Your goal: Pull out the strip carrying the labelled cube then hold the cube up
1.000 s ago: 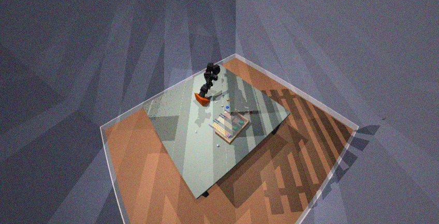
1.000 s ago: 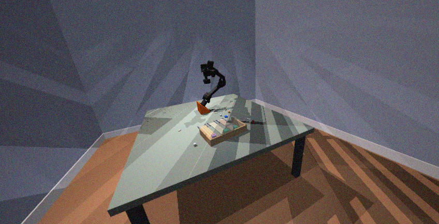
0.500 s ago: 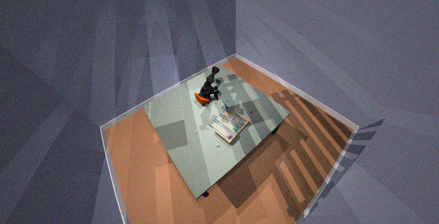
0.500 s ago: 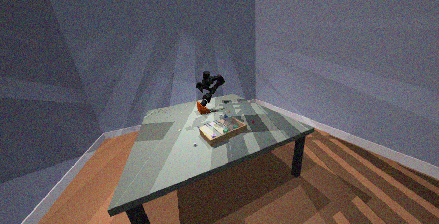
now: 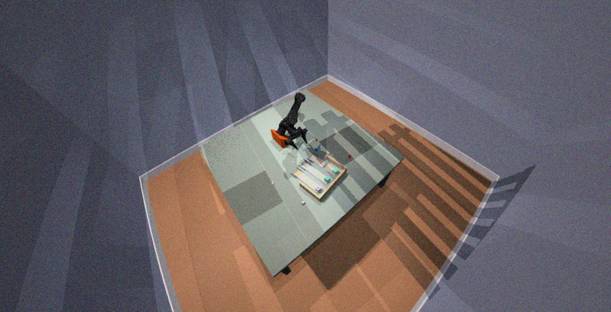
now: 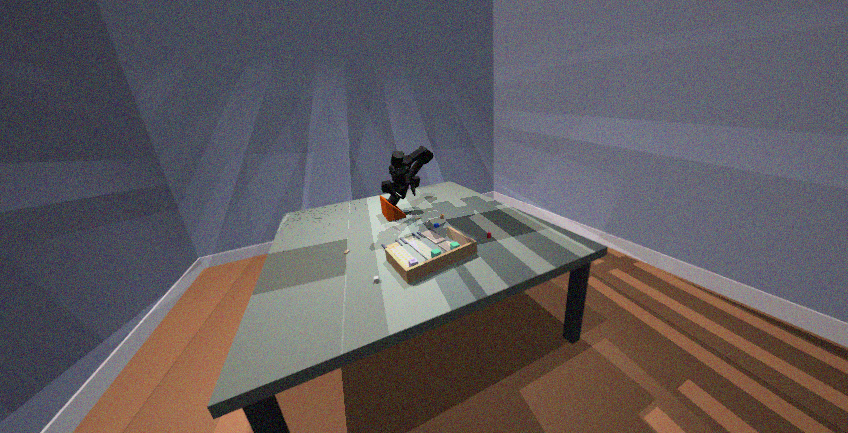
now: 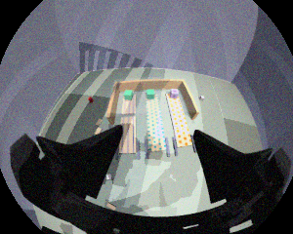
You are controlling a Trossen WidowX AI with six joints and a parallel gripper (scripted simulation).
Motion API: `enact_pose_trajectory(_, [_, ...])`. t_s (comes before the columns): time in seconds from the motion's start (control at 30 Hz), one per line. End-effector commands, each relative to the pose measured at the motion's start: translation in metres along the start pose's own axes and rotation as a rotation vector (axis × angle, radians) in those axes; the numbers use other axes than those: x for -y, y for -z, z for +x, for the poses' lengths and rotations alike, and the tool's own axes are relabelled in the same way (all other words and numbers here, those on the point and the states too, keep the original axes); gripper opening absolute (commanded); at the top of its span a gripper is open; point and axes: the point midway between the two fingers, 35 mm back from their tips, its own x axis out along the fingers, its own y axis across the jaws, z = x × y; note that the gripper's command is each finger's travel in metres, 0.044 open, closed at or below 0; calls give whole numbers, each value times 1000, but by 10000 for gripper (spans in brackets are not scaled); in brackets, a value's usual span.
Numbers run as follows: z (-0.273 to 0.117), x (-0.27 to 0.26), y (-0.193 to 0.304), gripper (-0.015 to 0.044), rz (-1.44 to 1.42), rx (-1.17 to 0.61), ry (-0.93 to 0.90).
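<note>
top view
table [image 5: 257, 223]: grey-green top, banded with light and shadow, standing on a wooden floor in the corner of a room.
arm [image 5: 292, 116]: black, on an orange base [image 5: 278, 138] near the table's far edge, folded forward and down toward the tray.
tray [image 5: 339, 179]: shallow wooden frame, toward the right edge of the table, just in front of the arm.
strips [image 5: 309, 176]: several pale strips lie side by side in the tray, their near-arm ends reaching out past it.
cubes: a green cube [image 5: 335, 170], a teal cube [image 5: 326, 177] and a lilac cube [image 5: 318, 188] sit at the strips' far ends — which one carries the label is too small to tell.
loose bits: a small white cube [image 5: 302, 202] on the table toward the near edge, a red piece [image 5: 349, 155] toward the right edge.

exterior view
arm [image 6: 406, 173]: bent over, wrist low above the table.
tray [image 6: 437, 267]: between the arm and the right-hand near corner, cubes at the end away from the arm.

wrist view
gripper [image 7: 158, 139]: two dark fingers spread wide, nothing between them — hanging above the near ends of the strips.
strips [image 7: 154, 124]: three run away from the camera into the tray [image 7: 113, 105]; whether any is broken cannot be told here.
cubes: green cube [image 7: 127, 96], teal cube [image 7: 150, 94] and lilac cube [image 7: 174, 93] at the far ends, against the tray's back wall; no label readable.
</note>
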Motion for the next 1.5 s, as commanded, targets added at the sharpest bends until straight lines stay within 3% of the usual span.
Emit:
enact_pose_trajectory(0.0, [1, -1, 2, 400, 12, -3, -8])
enact_pose_trajectory(0.3, [1, -1, 2, 400, 12, -3, -8])
enact_pose_trajectory(0.8, [77, 58, -13, 6, -41, -437, 45])
enact_pose_trajectory(1.23, [136, 97, 36, 0, -129, -925, -69])
enact_pose_trajectory(1.47, [141, 99, 37, 0, -133, -950, -80])
